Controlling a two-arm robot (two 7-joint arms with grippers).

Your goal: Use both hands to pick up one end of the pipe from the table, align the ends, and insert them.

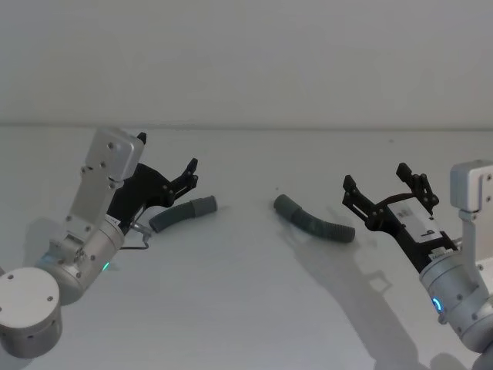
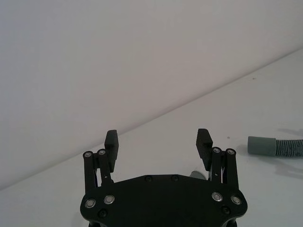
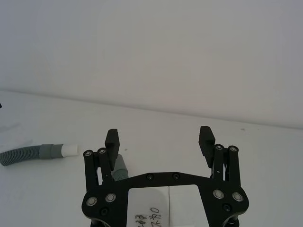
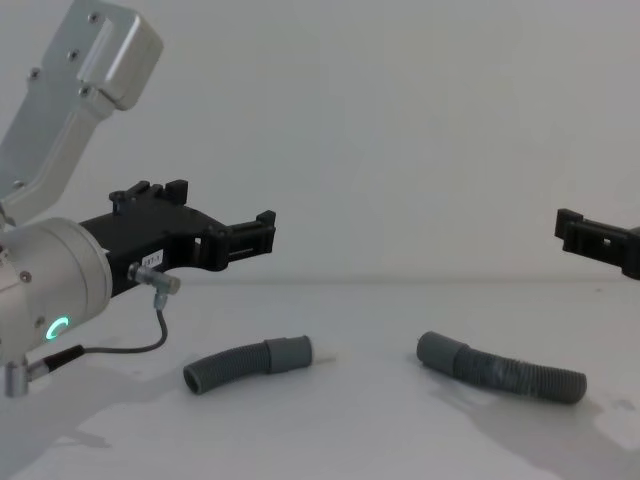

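Observation:
Two dark grey corrugated pipe pieces lie apart on the white table [image 1: 246, 308]. The left piece [image 1: 183, 213] [image 4: 245, 365] has a grey cuff with a whitish tip [image 3: 69, 149] that points at the other piece. The right piece [image 1: 312, 220] [image 4: 500, 370] has a plain cuff [image 2: 262, 145] facing left. My left gripper [image 1: 167, 154] [image 2: 157, 139] hangs open above the left piece's outer end, holding nothing. My right gripper [image 1: 377, 181] [image 3: 159, 137] stands open and bare, above and just right of the right piece.
A plain white wall rises behind the table's far edge. A thin grey cable [image 4: 150, 335] loops under the left wrist, close to the left piece. A bare gap of table separates the two cuffs.

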